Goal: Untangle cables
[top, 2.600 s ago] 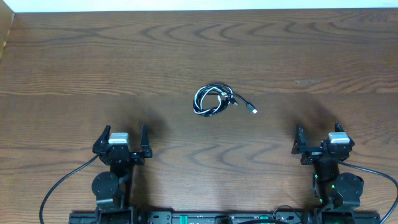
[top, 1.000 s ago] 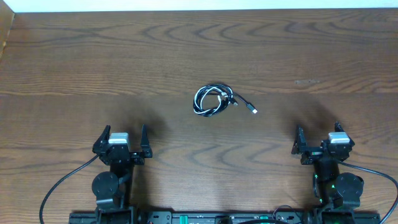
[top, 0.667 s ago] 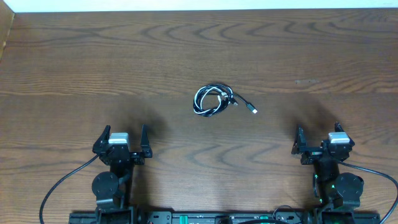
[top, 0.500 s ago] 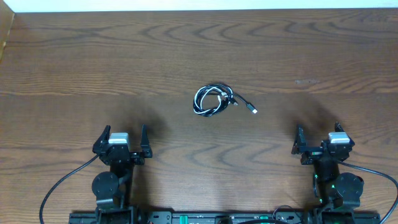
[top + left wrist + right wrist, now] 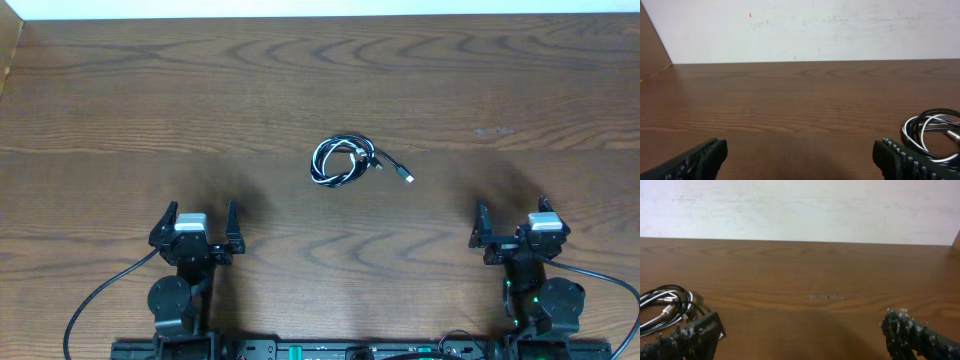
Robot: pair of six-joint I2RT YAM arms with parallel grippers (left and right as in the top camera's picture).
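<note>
The cables (image 5: 345,161) lie in a tangled coil at the table's middle, a black cord and a white cord wound together. One black end with a small plug (image 5: 408,178) trails to the right. The coil shows at the right edge of the left wrist view (image 5: 932,137) and at the left edge of the right wrist view (image 5: 665,307). My left gripper (image 5: 195,222) is open and empty near the front left. My right gripper (image 5: 512,222) is open and empty near the front right. Both are well short of the coil.
The wooden table (image 5: 320,80) runs back to a white wall (image 5: 800,25). A wooden side panel (image 5: 652,45) stands at the far left. Thick black arm wires (image 5: 95,300) loop by the arm bases at the front edge.
</note>
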